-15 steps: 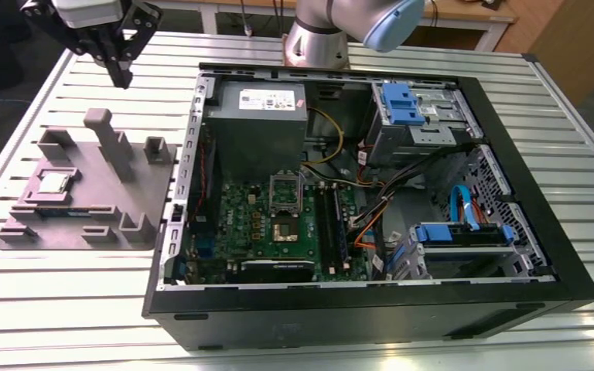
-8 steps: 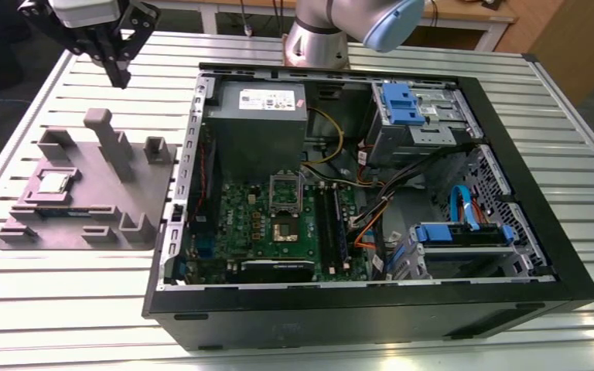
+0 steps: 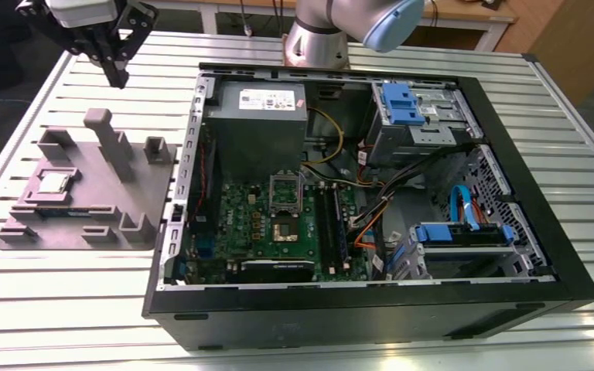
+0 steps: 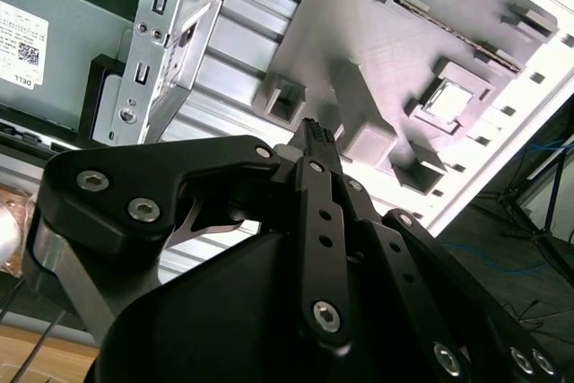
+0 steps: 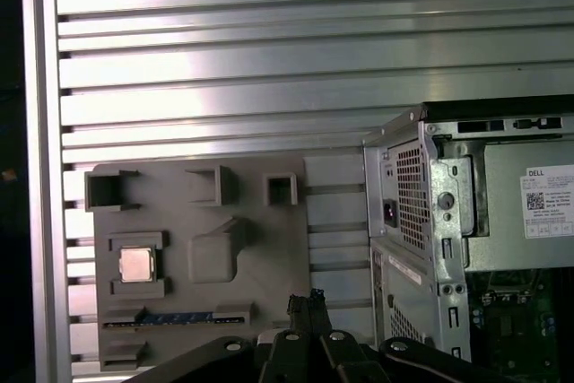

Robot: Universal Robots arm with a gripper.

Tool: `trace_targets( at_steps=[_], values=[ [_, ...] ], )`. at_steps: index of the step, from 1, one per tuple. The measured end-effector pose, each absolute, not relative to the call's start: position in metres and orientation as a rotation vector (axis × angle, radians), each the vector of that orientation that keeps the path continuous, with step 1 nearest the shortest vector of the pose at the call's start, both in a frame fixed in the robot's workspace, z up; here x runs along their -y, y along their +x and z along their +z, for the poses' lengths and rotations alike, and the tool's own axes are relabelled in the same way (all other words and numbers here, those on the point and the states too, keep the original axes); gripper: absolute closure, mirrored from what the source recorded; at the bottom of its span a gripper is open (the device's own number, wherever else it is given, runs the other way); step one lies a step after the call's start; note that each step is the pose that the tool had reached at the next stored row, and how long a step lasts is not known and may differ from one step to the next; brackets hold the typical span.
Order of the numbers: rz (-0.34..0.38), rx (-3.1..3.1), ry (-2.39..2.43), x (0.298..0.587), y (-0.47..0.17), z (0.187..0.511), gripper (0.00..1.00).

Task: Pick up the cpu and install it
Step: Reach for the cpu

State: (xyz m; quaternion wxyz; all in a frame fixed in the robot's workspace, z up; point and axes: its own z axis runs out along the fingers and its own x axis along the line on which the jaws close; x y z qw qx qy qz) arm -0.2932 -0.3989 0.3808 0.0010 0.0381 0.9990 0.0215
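Little of the task is done: the claw (image 3: 120, 76), fingers pressed together on nothing, hangs over the table, well apart from the cpu (image 3: 52, 183), which lies below it in the grey tray (image 3: 132, 197), not yet picked up. The socket (image 3: 285, 229) sits farther off.
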Motion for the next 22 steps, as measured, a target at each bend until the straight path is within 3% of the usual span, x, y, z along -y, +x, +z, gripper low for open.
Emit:
trace_targets(
  at_steps=[22],
  values=[
    [0.068,-3.137,0.12,0.399,-0.304,0.381,0.9]
  ],
)
